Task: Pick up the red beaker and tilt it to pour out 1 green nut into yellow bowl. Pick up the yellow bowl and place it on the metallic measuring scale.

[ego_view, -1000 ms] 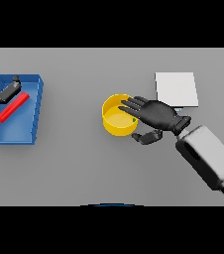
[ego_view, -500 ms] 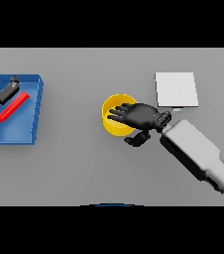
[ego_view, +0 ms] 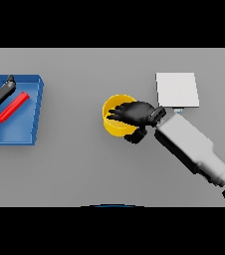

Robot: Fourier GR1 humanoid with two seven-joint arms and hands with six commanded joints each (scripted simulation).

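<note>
Two steps remain unconfirmed for you: right hand [ego_view: 134, 113] fingers curl over the yellow bowl [ego_view: 115, 121] at centre frame, not yet on the scale [ego_view: 177, 89] upper right.

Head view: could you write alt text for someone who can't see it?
A robot hand reaches over a yellow bowl on a grey table, beside a metallic scale. At far left, the other robot hand rests by a red beaker in a blue tray.

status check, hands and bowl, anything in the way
Right hand over yellow bowl, fingers across its rim. Left hand at blue tray by red beaker. Scale unobstructed.
</note>
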